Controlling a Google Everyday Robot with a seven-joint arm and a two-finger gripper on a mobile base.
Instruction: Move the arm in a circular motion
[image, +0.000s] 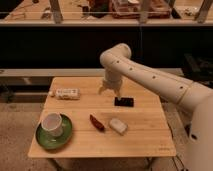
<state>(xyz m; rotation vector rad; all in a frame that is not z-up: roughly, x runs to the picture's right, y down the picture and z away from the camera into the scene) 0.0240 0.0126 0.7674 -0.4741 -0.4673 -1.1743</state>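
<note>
The cream-white arm (150, 80) reaches in from the right edge across the wooden table (145, 135). Its bulbous elbow (116, 56) stands above the table's far middle. The gripper (110, 90) hangs down from the elbow, well above the tabletop near the back centre. It holds nothing that I can see. A small black flat object (123, 101) lies on the table just right of and in front of the gripper.
A white cup (51, 123) sits on a green plate (62, 139) at the front left. A red pepper (96, 122) and a white wrapped item (118, 125) lie at the front middle. A white packet (66, 93) lies at the back left. A dark counter (70, 45) runs behind the table.
</note>
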